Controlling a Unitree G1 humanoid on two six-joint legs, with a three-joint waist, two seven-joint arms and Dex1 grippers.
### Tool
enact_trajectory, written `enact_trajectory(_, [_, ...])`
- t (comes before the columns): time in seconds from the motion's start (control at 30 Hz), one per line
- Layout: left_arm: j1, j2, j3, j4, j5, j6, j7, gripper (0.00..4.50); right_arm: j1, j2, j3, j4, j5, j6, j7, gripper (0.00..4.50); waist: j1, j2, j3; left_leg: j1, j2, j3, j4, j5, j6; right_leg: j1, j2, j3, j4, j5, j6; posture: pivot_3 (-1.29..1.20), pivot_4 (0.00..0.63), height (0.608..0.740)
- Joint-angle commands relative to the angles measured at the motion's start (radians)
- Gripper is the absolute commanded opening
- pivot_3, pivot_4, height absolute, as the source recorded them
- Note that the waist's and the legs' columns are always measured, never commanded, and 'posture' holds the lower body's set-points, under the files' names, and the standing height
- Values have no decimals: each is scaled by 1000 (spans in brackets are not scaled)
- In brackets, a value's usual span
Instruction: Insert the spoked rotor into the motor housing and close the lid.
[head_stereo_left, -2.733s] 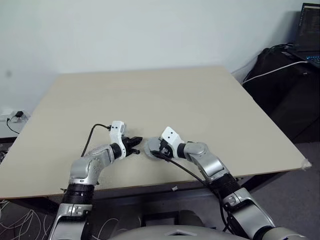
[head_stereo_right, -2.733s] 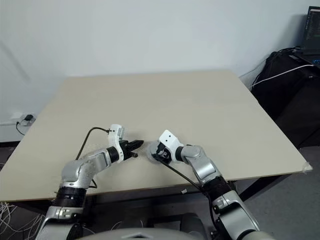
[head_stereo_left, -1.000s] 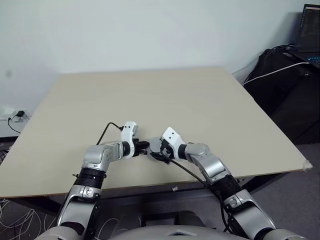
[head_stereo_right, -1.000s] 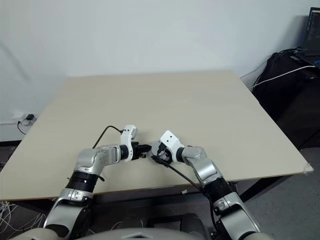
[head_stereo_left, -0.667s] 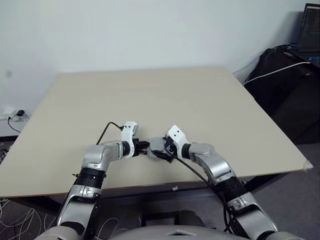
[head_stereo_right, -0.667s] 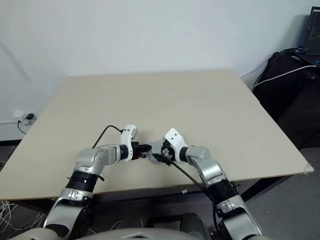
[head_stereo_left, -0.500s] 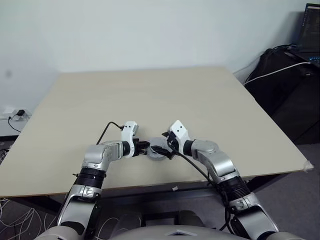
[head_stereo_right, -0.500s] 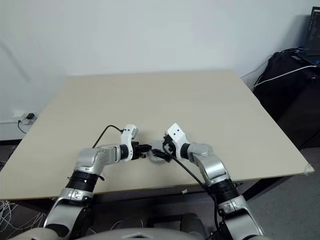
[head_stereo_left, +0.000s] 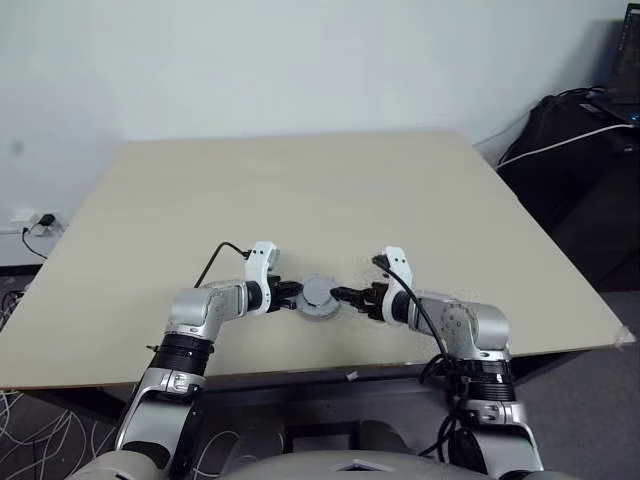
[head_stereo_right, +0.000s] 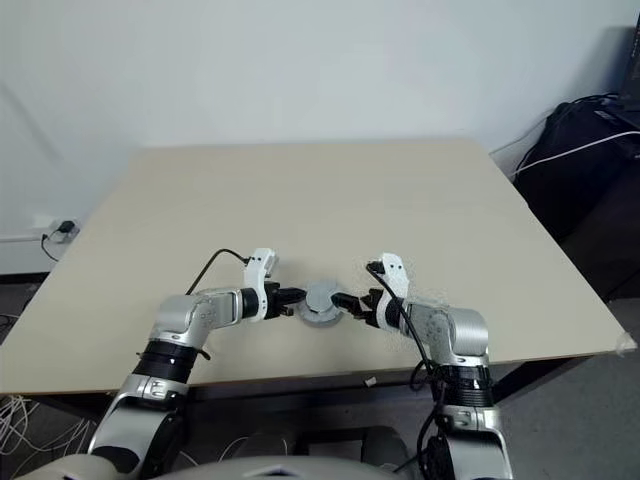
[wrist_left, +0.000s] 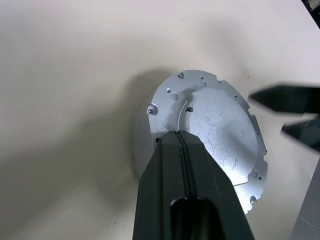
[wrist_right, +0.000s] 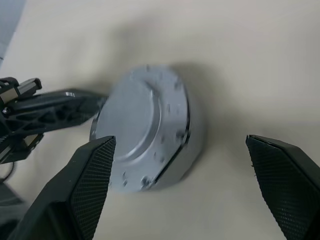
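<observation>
- Lid sits as the top face of a low, round silver-grey assembly that rests on the table near its front edge, between the two grippers; its smooth grey face with small rim notches and holes points up.
- Below the lid, the motor housing shows as the thicker silver side wall of the same stack; in the right wrist view the lid looks slightly raised along one edge, with a dark seam between the two parts.
- Left gripper has its two black fingers pressed together with no gap, and nothing is pinched between them; in the left wrist view the joined fingers overlap the lid's near rim, though whether they actually touch cannot be told.
- Right gripper has its fingers spread wide and holds nothing; the assembly lies ahead of them and apart from the textured fingers.
- Both grippers point toward the assembly from opposite sides.
- Pale beige tabletop, plain and matte.
- Behind it rises a white wall; a wall socket with a plug sits low on the robot's left.
- On the right, a black bag with a white cable lying across it stands beside the table.
</observation>
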Motion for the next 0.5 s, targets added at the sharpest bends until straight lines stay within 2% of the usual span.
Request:
enact_trajectory(0.03, [5, -6, -50, 34, 21, 13, -7, 0, -33, 40, -62, -23, 59, 72, -33, 4475, 1, 0, 0, 0, 0, 0, 0, 0, 0, 0, 0, 0, 0, 0, 0, 0, 0, 740])
enact_trajectory(0.5, [5, -10, -51, 31, 29, 16, -21, 0, -68, 102, -140, 78, 85, 82, -113, 4475, 0, 1, -1, 0, -1, 1, 0, 1, 1, 0, 1, 0, 0, 0, 1, 0, 0, 740])
